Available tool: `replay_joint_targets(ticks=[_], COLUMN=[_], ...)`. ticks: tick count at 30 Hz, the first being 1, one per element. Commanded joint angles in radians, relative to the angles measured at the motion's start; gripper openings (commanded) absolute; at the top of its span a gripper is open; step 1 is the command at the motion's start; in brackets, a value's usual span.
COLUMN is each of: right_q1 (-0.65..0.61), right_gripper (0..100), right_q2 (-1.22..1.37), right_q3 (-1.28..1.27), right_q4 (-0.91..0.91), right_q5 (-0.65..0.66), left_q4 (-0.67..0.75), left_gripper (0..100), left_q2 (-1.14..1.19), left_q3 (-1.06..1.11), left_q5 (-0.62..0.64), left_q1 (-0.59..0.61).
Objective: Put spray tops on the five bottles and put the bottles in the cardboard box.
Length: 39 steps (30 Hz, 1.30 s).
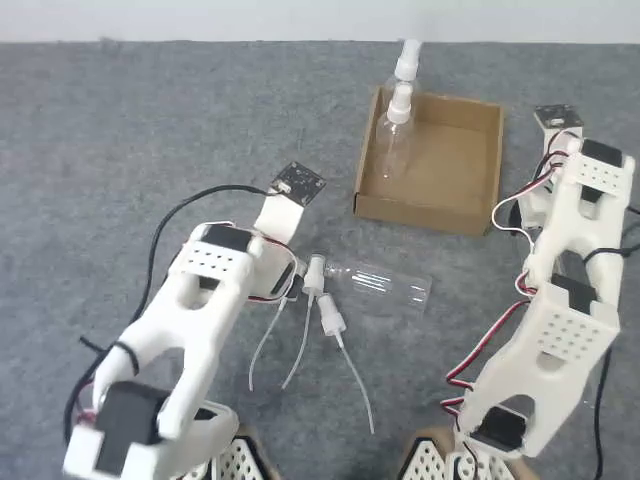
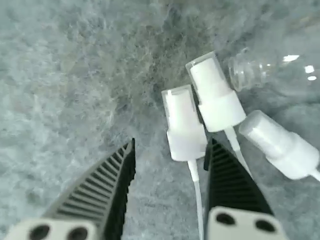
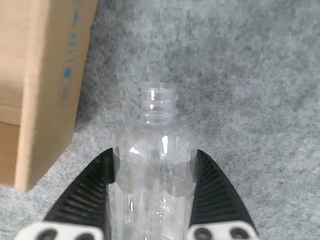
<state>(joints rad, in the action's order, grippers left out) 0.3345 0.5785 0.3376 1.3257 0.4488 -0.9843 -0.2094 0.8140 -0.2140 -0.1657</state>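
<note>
Cardboard box (image 1: 455,150) upper centre-right; two capped bottles (image 1: 396,135) at its upper-left corner. Right gripper (image 3: 152,175) clamped on uncapped bottle (image 3: 154,145) beside box. Loose bottle (image 1: 385,283) lies mid-frame. Left gripper (image 2: 171,145) partly open, empty, at three spray tops (image 1: 318,272).

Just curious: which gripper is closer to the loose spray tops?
Left. The left gripper, open, is at one spray top; the right gripper grips an uncapped bottle beside the cardboard box.

Spray tops (image 1: 315,275) crowd lying bottle (image 1: 385,283) neck; capped bottle (image 1: 396,140) fills box (image 1: 415,212) left, right passable
</note>
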Motion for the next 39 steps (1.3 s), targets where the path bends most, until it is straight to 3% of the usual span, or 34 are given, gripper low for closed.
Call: replay_joint_targets(ticks=[1, 13, 24, 33, 36, 39], right_q1=[-0.004, -0.004, -0.004, -0.01, -0.007, -0.01], right_gripper=[0.9, 0.9, 0.9, 1.3, 7.7, 15.5], right_q2=[-0.01, -0.01, -0.013, -0.019, -0.019, -0.008], right_q3=[0.054, 0.052, 0.052, 0.057, 0.058, 0.089], right_q4=[0.015, 0.015, 0.016, 0.016, 0.008, 0.012], right_q5=[-0.002, -0.002, -0.002, -0.002, -0.002, -0.002], left_q4=[0.077, 0.112, 0.126, -0.006, -0.028, 0.038], left_gripper=[20, 19, 5, 2, 2, 2], left_q2=[0.052, 0.27, 0.269, -0.032, -0.123, -0.126], left_q3=[-0.054, -0.183, -0.173, -0.136, -0.096, -0.062], left_q5=[0.02, 0.061, 0.063, 0.086, 0.094, 0.097], left_q1=[0.002, -0.006, -0.003, 0.08, 0.075, 0.078])
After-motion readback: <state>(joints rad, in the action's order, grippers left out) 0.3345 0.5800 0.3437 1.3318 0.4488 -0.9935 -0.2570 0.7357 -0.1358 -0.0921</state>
